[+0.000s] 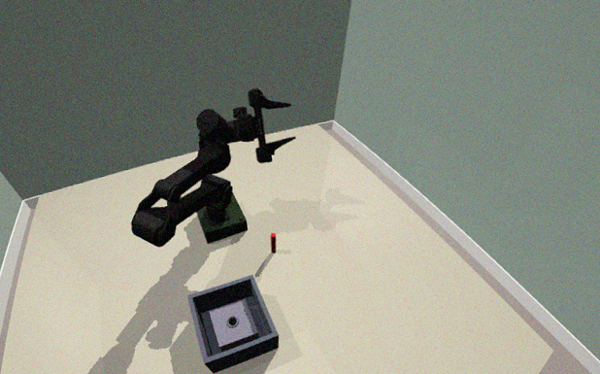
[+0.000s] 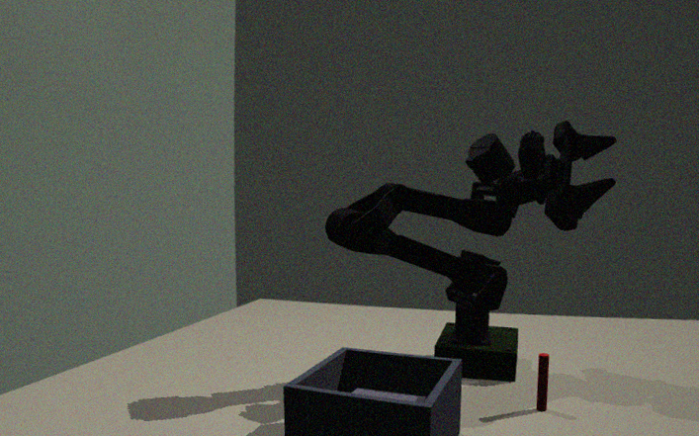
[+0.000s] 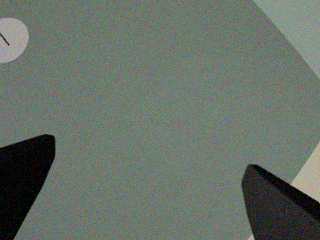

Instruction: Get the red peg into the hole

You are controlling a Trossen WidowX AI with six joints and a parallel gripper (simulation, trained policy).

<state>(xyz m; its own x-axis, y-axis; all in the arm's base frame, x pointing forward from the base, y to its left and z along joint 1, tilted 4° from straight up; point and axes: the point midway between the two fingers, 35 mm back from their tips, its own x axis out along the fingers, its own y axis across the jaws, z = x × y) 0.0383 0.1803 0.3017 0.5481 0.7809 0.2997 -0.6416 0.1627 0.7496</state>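
A red peg [image 1: 273, 243] [image 2: 542, 383] stands upright on the table, beside the box and in front of the arm's base. The open grey box [image 1: 266, 312] [image 2: 446, 384] sits nearer the cameras. The pale plate [image 1: 222, 335] [image 2: 386, 395] lies at its bottom, with a dark round hole [image 1: 232, 322] that shows in the top view. My gripper [image 1: 292, 120] [image 2: 615, 161] [image 3: 151, 161] is open and empty, high above the table and pointing sideways, well away from the peg. The wrist view shows neither peg nor box.
The arm's green base block [image 1: 225, 228] [image 2: 476, 359] stands behind the peg and box. Walls surround the table [image 1: 385, 293], with a pale ledge along its edges. A pale disc with a dark line [image 3: 14, 40] shows on the wall in the wrist view.
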